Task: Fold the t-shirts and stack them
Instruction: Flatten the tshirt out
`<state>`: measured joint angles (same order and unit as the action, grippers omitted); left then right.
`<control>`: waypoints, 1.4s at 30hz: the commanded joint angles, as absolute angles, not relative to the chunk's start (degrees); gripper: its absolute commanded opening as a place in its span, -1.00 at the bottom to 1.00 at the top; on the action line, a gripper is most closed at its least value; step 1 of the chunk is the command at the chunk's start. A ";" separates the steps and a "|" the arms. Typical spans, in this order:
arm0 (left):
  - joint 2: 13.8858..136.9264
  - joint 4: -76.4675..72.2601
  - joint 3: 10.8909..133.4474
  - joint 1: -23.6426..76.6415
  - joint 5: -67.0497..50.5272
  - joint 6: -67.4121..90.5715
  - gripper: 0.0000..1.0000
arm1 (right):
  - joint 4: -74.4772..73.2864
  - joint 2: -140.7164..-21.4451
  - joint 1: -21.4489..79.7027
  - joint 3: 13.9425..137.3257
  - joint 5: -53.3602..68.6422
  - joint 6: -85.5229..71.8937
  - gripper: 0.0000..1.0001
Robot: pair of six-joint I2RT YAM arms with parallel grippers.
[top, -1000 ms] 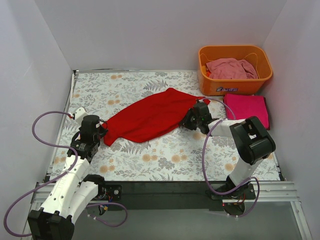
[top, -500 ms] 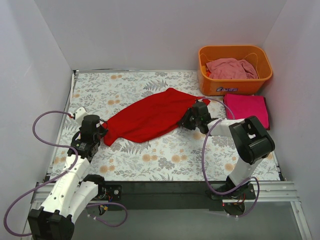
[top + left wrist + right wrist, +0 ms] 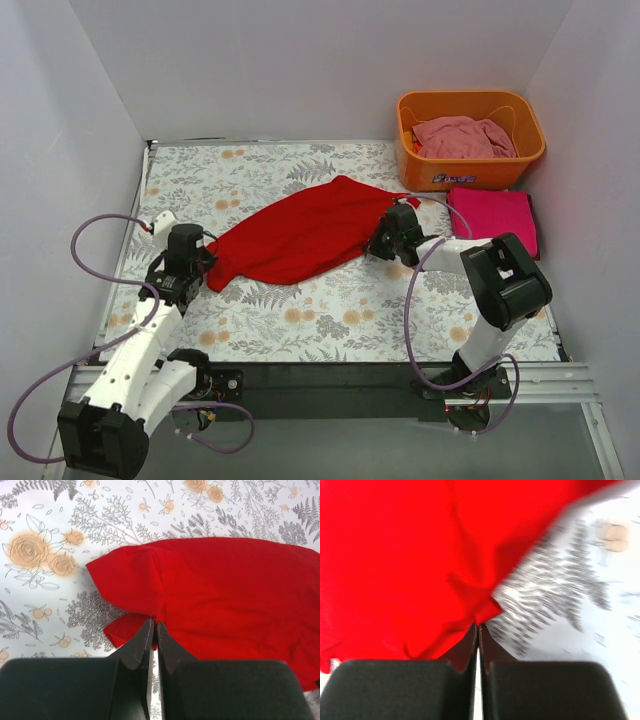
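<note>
The bright red t-shirt (image 3: 300, 232) lies stretched across the middle of the floral table, running from lower left to upper right. My left gripper (image 3: 205, 265) is shut on its left end, with red cloth (image 3: 210, 590) pinched between the fingertips in the left wrist view. My right gripper (image 3: 378, 243) is shut on the shirt's right edge, where a red fold (image 3: 480, 607) sits at the closed tips. The magenta-pink t-shirt (image 3: 492, 217) lies folded flat at the right. The dusty pale pink t-shirt (image 3: 462, 136) is bunched inside the basket.
The orange plastic basket (image 3: 470, 172) stands at the back right corner, just behind the folded magenta shirt. White walls close in the table on the left, back and right. The floral cloth (image 3: 300, 320) covers the table in front of the red shirt.
The right gripper has just closed on the shirt edge. The left arm's cable loop has lifted and its gripper has edged a little forward.
</note>
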<state>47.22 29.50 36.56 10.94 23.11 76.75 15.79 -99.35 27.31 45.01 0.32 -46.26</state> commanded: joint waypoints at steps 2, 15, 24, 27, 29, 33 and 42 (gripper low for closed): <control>52.63 27.25 44.89 10.46 25.83 76.73 -1.00 | 8.36 -92.65 24.70 46.39 -5.09 -39.40 -0.97; 81.38 38.92 97.53 -3.07 21.97 75.94 -1.00 | -12.55 -78.31 11.35 78.36 -3.78 -21.54 -0.97; 66.92 37.11 116.09 -3.87 27.24 66.72 -1.00 | -19.60 -61.19 10.90 88.94 -4.83 -10.56 -0.97; 62.34 36.92 120.84 -3.69 29.09 62.59 -1.00 | -19.78 -53.02 10.81 89.91 -7.12 -7.30 -0.97; 59.60 35.69 122.34 -2.38 30.93 60.91 -1.00 | -20.12 -48.79 10.81 91.23 -7.65 -5.46 -0.97; 55.82 32.00 123.84 1.65 30.85 58.45 -1.00 | -21.88 -45.62 10.90 93.25 -7.47 -1.24 -0.97; 58.09 30.15 110.94 4.39 27.69 55.72 -1.00 | -21.36 -47.46 10.90 85.27 -4.40 -1.93 -0.97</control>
<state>50.02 28.36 117.78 4.23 25.32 58.46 -18.63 -42.98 11.38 89.27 -1.02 -4.38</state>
